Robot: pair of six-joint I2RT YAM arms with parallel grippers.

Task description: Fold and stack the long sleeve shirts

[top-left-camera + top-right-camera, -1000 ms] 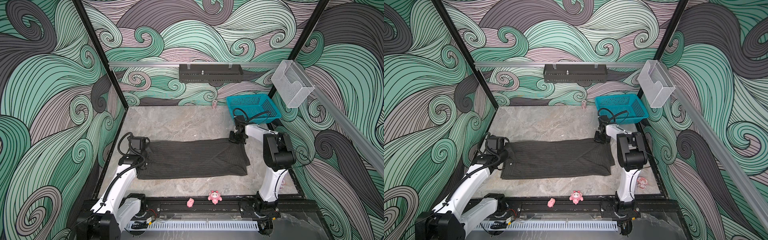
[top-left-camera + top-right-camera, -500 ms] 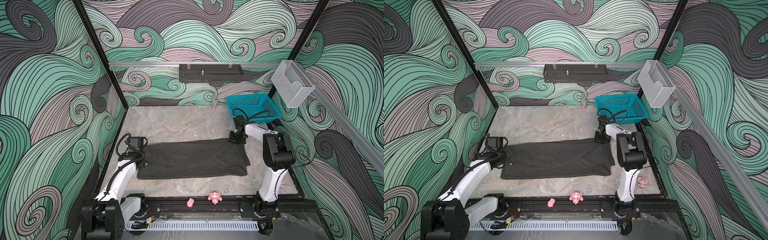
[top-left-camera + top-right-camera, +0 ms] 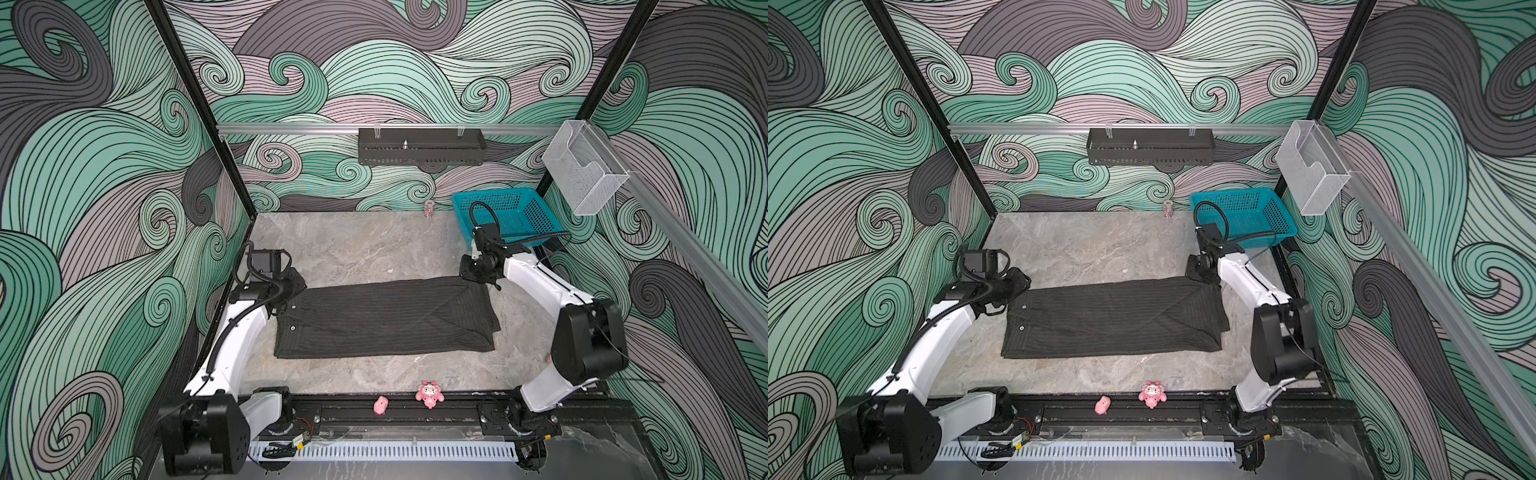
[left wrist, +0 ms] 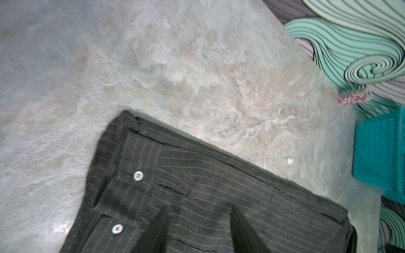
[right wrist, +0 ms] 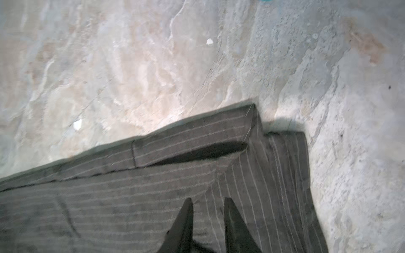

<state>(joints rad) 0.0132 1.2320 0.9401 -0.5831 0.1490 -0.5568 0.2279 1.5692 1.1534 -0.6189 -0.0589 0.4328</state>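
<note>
In both top views the folded pinstriped shirt (image 3: 386, 320) lies flat near the teal basket (image 3: 498, 194); the left wrist view shows the left gripper (image 4: 199, 210) parted and empty above it, the right wrist view the right gripper (image 5: 208, 200) narrowly parted, also empty, so both should rise straight, sparing the fold.

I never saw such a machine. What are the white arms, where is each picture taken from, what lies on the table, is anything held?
They are robot arms, a left arm and a right arm, each ending in a gripper. Two pictures look down on the scene; two come from wrist cameras. On the table lies a dark pinstriped shirt, folded into a long band; a teal basket stands in the far corner. The left gripper and right gripper are at the shirt's far corners, jaws apart, holding nothing.
</note>
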